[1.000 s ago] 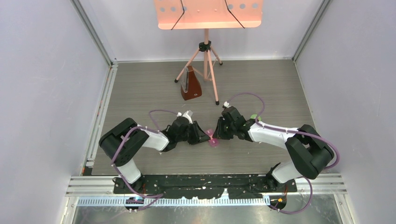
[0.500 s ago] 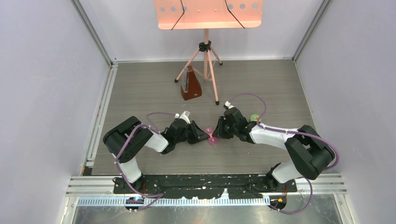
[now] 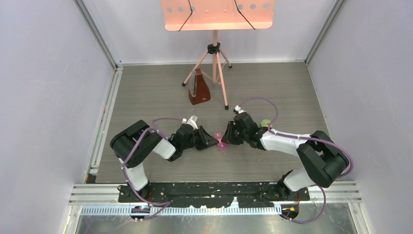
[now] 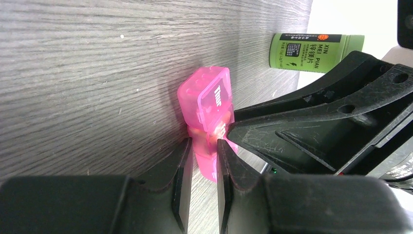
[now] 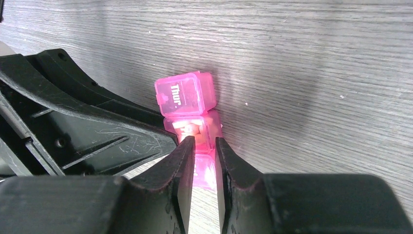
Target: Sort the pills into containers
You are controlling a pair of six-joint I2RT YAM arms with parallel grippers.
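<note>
The pink pill box (image 3: 220,142) lies on the grey wood-grain table between my two grippers. In the right wrist view its end lid marked "Thur" (image 5: 185,93) is shut, and orange-yellow pills (image 5: 194,128) show through the middle compartment. My left gripper (image 4: 203,146) is shut on the box's near end (image 4: 207,105). My right gripper (image 5: 202,145) is shut on the box from the opposite side. The two grippers' fingers nearly touch each other (image 3: 217,142).
A green cylindrical bottle (image 4: 316,45) stands upright behind the right gripper and also shows in the top view (image 3: 265,123). A brown metronome (image 3: 198,88) and a music stand's tripod (image 3: 215,73) stand farther back. Small white specks lie on the table.
The left arm has drawn in slightly, and the pill box has shifted a little farther from the bases between the grippers. Both grippers stay at the box.
</note>
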